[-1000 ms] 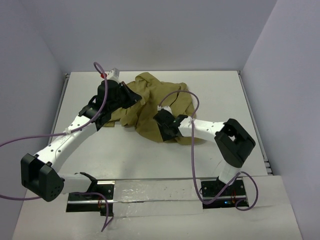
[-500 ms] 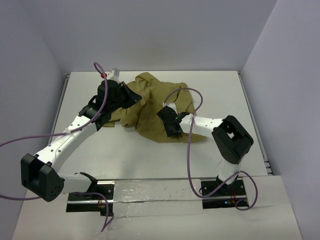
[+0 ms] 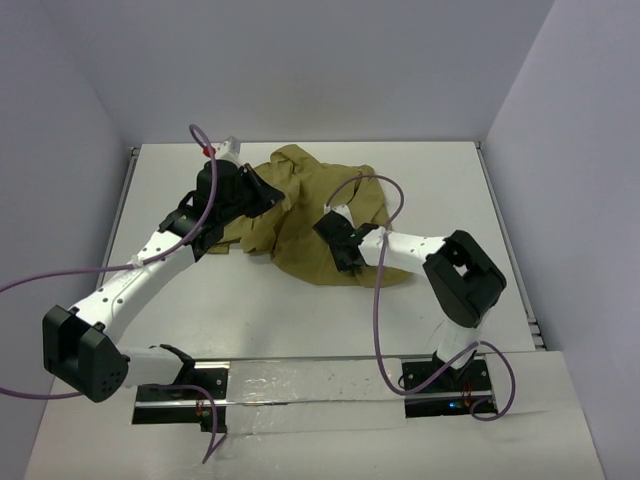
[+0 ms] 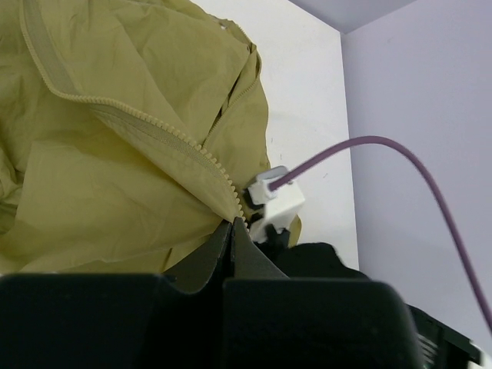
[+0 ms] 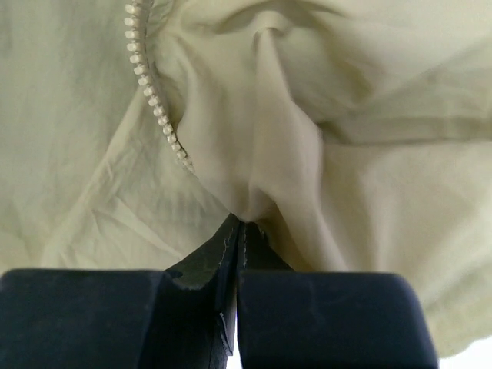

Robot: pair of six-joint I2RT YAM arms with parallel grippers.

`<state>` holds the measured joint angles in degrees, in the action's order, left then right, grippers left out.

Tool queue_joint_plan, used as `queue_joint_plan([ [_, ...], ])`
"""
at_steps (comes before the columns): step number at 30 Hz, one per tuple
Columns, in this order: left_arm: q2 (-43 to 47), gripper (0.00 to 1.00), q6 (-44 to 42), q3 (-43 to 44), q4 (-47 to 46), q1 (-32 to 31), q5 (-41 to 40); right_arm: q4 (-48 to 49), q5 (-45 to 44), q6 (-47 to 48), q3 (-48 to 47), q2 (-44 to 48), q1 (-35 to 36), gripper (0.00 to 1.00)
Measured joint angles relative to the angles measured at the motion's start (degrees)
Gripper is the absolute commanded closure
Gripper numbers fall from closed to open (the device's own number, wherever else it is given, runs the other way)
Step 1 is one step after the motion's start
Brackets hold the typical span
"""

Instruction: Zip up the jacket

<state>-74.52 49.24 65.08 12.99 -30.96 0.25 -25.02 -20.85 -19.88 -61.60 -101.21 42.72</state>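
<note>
**Here, both end effectors grip the crumpled jacket**

Seen from overhead, the jacket [image 3: 300, 215] lies in a loose, wrinkled heap on the white desk [image 3: 200, 320]. It sits on the far half, roughly midway between the left and right edges, and its upper folds come close to the far edge. The two arms reach in from the near edge. The left arm meets the heap on its left flank, and the right arm meets it on the near-right part.

Left wrist view: the left end effector [image 4: 233, 223] has its jaws pressed together with no gap between them. Their tips meet on the border of the cloth, just where a row of zipper teeth [image 4: 154, 127] ends, so the edge of the jacket is nipped between them. From the tips, the teeth run diagonally towards the upper left of this view along a folded border. Just past the jacket's edge stands a white connector [image 4: 269, 184] carrying a purple cable [image 4: 400, 154], which arcs away in front of the wall.

Right wrist view: the right end effector [image 5: 238, 224] is likewise fully closed, and a narrow fold of the thin cloth is gathered into its tips. Creases spread upward from that pinched point. A second row of teeth [image 5: 157, 115] curves up just left of the fold, near the tips but not between them. Whether the two rows belong to the same side of the opening cannot be told.
</note>
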Motion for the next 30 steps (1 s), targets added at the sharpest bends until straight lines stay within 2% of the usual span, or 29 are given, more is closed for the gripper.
queue_joint_plan([
  [10,-0.76,1.0,0.01,0.0,0.0,-0.87,0.02,-4.82,1.26,0.02,-0.2,17.65,0.78,1.0],
  [15,-0.76,1.0,0.03,0.0,0.0,-1.04,0.0,-6.93,8.52,0.04,-0.08,19.51,2.5,0.99],
  [16,-0.76,1.0,0.03,0.0,0.0,-1.07,0.0,-7.02,11.4,0.01,0.13,19.6,2.74,0.92],
  [17,-0.76,1.0,0.03,0.0,0.0,-1.12,0.0,-7.07,13.77,-0.03,0.24,19.7,2.92,0.74],
  [18,-0.76,1.0,0.03,0.0,0.0,-1.18,0.02,-7.03,16.07,-0.14,0.26,19.84,3.04,0.62],
  [19,-0.76,1.0,0.04,0.0,0.0,-1.23,0.02,-6.94,17.87,-0.26,0.19,19.88,3.13,0.55],
  [20,-0.76,1.0,0.05,0.0,0.0,-1.26,0.02,-6.82,19.37,-0.4,0.07,19.85,3.22,0.52],
  [26,-0.92,1.0,0.03,0.0,0.06,-1.54,-0.63,-6.95,19.77,-0.66,-5.74,12.85,3.28,0.53],
  [30,-0.92,1.0,0.03,0.0,0.03,-1.73,-1.42,-6.56,15.77,-1.62,-4.0,13.75,3.28,0.6],
])
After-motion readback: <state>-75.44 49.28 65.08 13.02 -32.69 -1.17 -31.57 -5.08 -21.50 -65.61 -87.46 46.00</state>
